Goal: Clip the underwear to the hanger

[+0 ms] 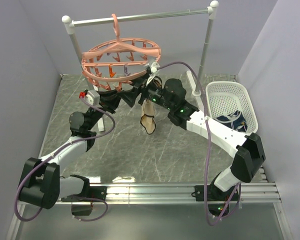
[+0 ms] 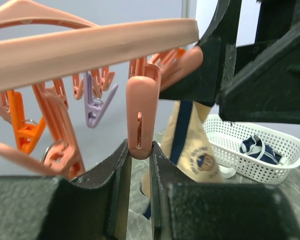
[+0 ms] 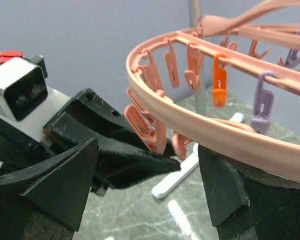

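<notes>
The left tool [image 2: 139, 150] was closed on a clip [image 2: 142, 100]; the underwear [image 2: 190, 145], long axis vertical, was hung just beyond; the right tool [image 3: 147, 150] was spread wide, empty.

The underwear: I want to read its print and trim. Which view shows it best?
Left wrist: the underwear hangs close, navy trim and round print plain. Top external shows it small below the hanger; right wrist shows none of it.

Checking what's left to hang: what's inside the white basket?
A dark navy garment with white trim lies in the basket; anything under it is hidden.
</notes>
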Action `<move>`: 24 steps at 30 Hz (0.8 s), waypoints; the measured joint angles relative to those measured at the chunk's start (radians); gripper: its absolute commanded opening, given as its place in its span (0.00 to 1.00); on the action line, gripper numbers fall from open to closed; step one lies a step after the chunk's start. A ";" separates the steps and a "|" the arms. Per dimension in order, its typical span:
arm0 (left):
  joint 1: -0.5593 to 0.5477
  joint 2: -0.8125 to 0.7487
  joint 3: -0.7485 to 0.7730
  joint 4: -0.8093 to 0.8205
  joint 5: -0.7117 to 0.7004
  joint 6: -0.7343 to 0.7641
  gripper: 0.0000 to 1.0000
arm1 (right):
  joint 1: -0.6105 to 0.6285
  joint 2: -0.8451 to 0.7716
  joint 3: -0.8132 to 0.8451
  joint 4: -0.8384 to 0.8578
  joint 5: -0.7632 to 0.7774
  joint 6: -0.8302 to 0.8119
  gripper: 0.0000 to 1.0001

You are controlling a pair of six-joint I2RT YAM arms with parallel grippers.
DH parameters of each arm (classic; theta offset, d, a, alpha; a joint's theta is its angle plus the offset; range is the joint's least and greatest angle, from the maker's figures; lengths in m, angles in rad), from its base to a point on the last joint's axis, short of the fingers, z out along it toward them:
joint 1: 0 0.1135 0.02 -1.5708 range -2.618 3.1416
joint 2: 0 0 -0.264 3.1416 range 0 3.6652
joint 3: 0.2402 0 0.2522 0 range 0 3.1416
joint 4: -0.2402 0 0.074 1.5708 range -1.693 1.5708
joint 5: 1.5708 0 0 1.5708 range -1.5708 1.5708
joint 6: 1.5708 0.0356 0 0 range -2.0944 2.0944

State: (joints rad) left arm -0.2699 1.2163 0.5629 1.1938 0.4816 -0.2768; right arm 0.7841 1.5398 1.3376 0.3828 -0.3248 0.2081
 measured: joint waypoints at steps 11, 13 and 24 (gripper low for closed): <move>-0.010 -0.031 -0.003 -0.051 -0.008 0.021 0.03 | 0.032 0.053 -0.001 0.098 0.109 -0.023 0.82; -0.013 -0.031 -0.003 -0.060 -0.009 0.026 0.03 | 0.037 0.068 -0.001 0.111 0.123 -0.016 0.81; -0.026 -0.048 -0.020 -0.079 -0.017 0.051 0.02 | 0.045 0.091 0.004 0.133 0.184 0.059 0.67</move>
State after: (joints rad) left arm -0.2962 1.1683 0.5426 1.1145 0.4644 -0.2256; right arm 0.8288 1.6306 1.3415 0.5156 -0.1410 0.2672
